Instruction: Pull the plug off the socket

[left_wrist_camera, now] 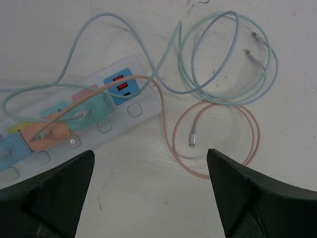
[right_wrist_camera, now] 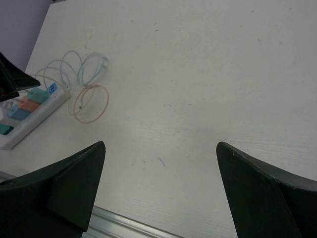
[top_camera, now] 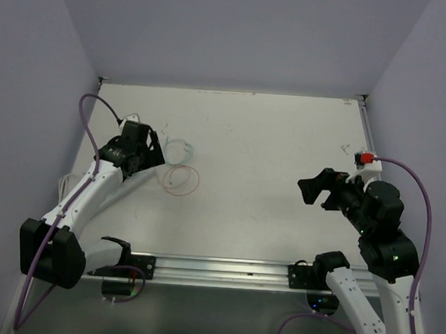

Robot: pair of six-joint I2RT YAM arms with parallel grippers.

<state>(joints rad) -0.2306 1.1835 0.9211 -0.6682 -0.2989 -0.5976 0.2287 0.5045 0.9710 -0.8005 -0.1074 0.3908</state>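
Trouble looms: left claw (left_wrist_camera: 150,153) hangs open above power strip (left_wrist_camera: 119,121) at left edge of tabletop (left_wrist_camera: 148,198); tangled cables (left_wrist_camera: 198,92) may snag, dragging it.

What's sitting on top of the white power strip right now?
An orange plug, a teal plug and a blue plug sit on the power strip, beside its blue USB block. Its other end is hidden behind one finger of the left gripper.

Long white plastic power strip (left_wrist_camera: 130,113) at the pale worktop's (top_camera: 269,155) left; thin pastel looped cables (left_wrist_camera: 223,100) lie just right.
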